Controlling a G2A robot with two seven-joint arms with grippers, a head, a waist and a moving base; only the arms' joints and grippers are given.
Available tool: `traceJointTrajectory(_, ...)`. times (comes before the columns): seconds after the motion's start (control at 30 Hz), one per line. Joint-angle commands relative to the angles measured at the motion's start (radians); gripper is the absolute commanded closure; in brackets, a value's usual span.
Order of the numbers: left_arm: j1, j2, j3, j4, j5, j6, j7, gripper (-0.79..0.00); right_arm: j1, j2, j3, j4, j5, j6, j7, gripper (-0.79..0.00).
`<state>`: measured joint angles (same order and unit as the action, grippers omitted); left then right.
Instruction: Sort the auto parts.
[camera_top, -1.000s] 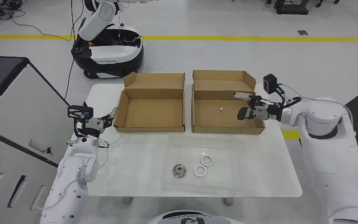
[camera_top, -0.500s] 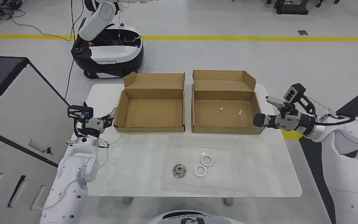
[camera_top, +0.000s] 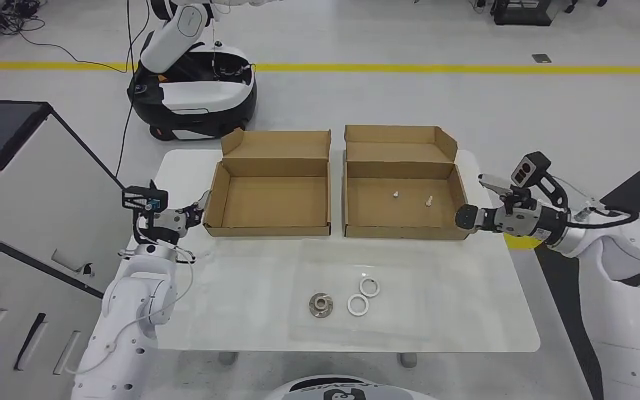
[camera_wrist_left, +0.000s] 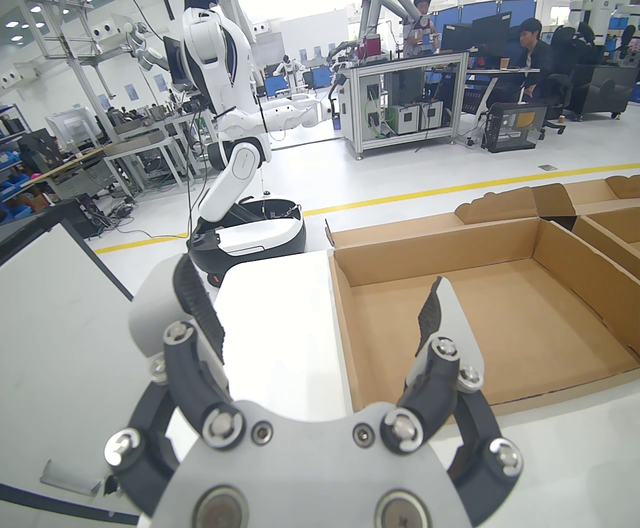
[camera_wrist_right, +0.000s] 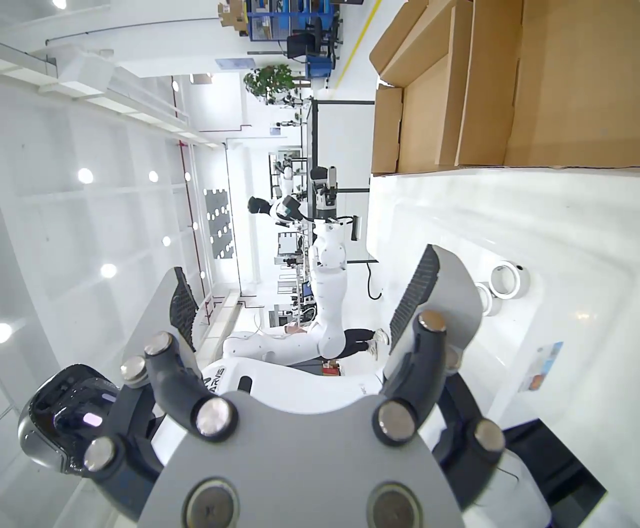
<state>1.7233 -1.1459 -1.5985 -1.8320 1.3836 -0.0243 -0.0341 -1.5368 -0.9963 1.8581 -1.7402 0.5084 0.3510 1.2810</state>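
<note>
- Nearest the robot, a round metal flanged part (camera_top: 320, 304) lies on the white desk (camera_top: 240, 300). Two white rings (camera_top: 357, 305) lie close together just to its right.
- Farther in, the left hand (camera_wrist_left: 312, 285) hangs over the desk's left edge, beside the left cardboard box (camera_top: 268, 195). Its fingers are spread wide and it holds nothing.
- The right hand (camera_wrist_right: 305, 270) hangs by the near right corner of the right cardboard box (camera_top: 403, 160), also spread wide and holding nothing.
- Farthest, the two boxes stand side by side, and the right one holds two small pale fasteners (camera_top: 397, 194), set apart on its floor.
</note>
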Motion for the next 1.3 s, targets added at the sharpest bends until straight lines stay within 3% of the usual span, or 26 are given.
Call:
traceJointTrajectory(0.0, -0.011, 0.005, 0.006, -0.050, 0.110, -0.014, -0.108, -0.785, 0.000, 0.000, 0.000, 0.000, 0.000, 0.000, 0.000, -0.785)
traceJointTrajectory(0.3, -0.035, 0.005, 0.050, -0.325, 0.160, -0.093, -0.478, -0.785, 0.000, 0.000, 0.000, 0.000, 0.000, 0.000, 0.000, -0.785)
traceJointTrajectory(0.63, -0.118, 0.005, 0.184, -0.491, 0.158, -0.270, -0.669, -0.785, 0.000, 0.000, 0.000, 0.000, 0.000, 0.000, 0.000, -0.785)
traceJointTrajectory(0.93, -0.299, -0.011, 0.422, -0.477, 0.146, -0.397, -0.851, -0.785, 0.000, 0.000, 0.000, 0.000, 0.000, 0.000, 0.000, -0.785)
traceJointTrajectory(1.27, -0.556, -0.060, 0.682, -0.371, -0.025, -0.400, -1.099, -0.785, 0.000, 0.000, 0.000, 0.000, 0.000, 0.000, 0.000, -0.785)
